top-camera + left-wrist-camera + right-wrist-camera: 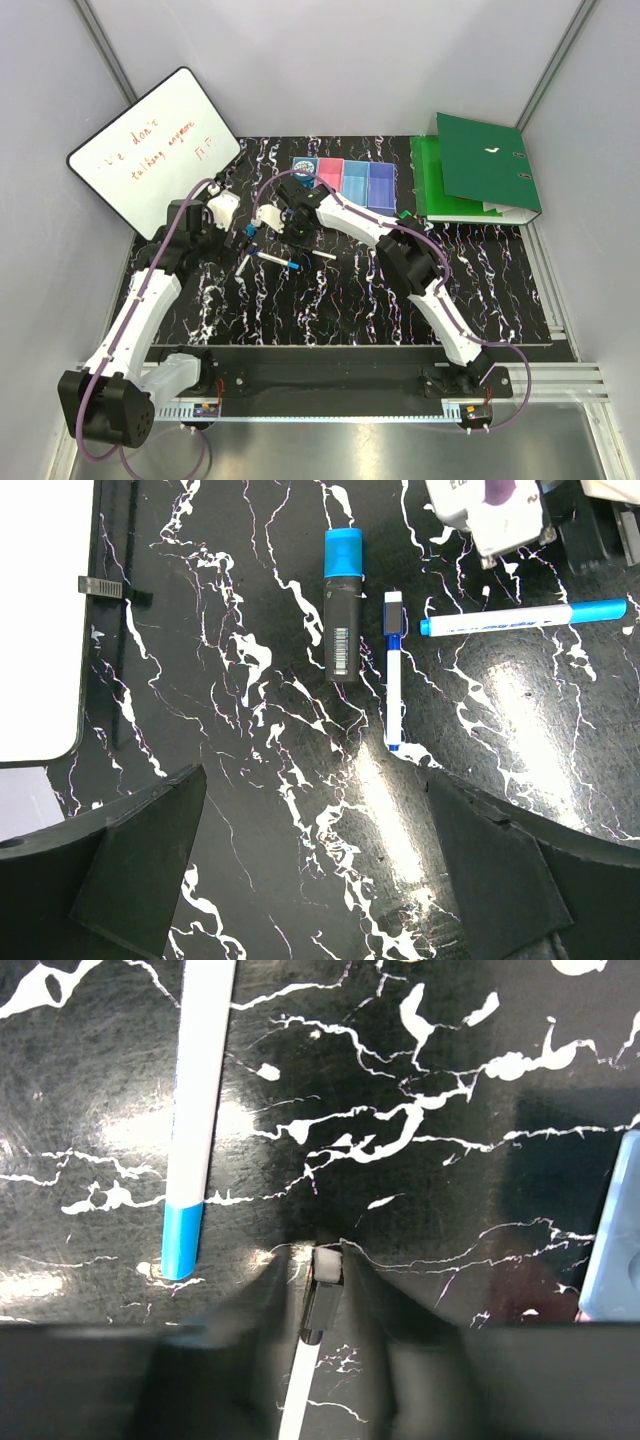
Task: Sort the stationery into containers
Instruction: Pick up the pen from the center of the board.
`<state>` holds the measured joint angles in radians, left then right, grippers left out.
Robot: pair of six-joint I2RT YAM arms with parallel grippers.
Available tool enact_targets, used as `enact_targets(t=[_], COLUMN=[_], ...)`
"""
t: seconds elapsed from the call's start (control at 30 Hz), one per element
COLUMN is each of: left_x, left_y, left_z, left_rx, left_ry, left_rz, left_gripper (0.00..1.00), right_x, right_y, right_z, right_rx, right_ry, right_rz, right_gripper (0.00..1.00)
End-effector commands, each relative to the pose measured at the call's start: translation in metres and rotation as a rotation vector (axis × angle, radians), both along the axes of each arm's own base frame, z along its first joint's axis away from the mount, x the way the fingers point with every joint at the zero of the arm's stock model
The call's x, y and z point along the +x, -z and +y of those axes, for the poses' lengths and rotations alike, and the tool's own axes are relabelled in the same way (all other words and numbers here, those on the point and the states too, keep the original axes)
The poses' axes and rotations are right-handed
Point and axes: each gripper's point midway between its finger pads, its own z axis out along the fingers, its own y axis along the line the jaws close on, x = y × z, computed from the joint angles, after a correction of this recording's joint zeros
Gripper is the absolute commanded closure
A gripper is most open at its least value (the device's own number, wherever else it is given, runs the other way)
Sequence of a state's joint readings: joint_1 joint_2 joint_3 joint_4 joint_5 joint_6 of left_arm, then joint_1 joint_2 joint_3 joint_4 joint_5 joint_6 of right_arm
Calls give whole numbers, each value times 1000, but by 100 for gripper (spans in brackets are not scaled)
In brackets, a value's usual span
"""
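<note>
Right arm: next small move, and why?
I'd finish closing the right gripper, then lift it straight up a little. Its fingers are still closing around the slim white marker with the black band, apparently low over the table, and the blue-tipped marker lies close beside it. A short vertical lift should clear that neighbour and test the grip before swinging toward the bins.

Whiteboard (150, 150) with red writing at left, green binders (485, 162) at right.

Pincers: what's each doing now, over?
Left pincer open, hovering over loose pens. Right pincer still closing on slim white marker. Path to bins looks clear.
</note>
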<state>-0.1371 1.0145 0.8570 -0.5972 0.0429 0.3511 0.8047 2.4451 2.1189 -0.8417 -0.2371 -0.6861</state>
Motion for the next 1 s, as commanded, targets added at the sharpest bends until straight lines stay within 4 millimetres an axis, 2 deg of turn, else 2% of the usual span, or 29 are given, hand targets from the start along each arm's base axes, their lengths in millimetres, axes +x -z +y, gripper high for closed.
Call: enact_targets(t=[0.0,0.03,0.17,0.33,0.43,0.63,0.83,0.9,0.93,0.97], left_x=[6,6,7,7,7,6,6,8,8,9], left_y=[-10,-10,-11,-12,-13,-15,-20,-23,-24,-25], left_z=[-2,-2,-3,-3,-4,-4,-4,-4,-4,-4], left_rx=[-13,-13,-16,-15,-21,-24,-24,-22,-20,-21], left_ry=[13,13,15,16,15,13,17,19,21,20], left_rz=[-40,-40,-45,-49,-53,-60,-65,-67,-69,-69], left_gripper=[1,1,1,1,1,1,1,1,1,1], right_x=[6,8,9,14,22,36,49,60,67,72], right_y=[-4,-4,-5,-14,-28,-76,-140,-156,-176,-178], right_z=[-10,-10,-11,-11,-9,-4,-1,-9,-6,-9], right_rx=[-26,-28,-31,-26,-11,66,188,194,240,236], right_ry=[14,17,23,37,74,181,332,408,455,491], right_rz=[-38,-44,-55,-83,-118,-196,-270,-308,-324,-332], right_gripper=[77,88,99,100,100,100,100,100,100,100])
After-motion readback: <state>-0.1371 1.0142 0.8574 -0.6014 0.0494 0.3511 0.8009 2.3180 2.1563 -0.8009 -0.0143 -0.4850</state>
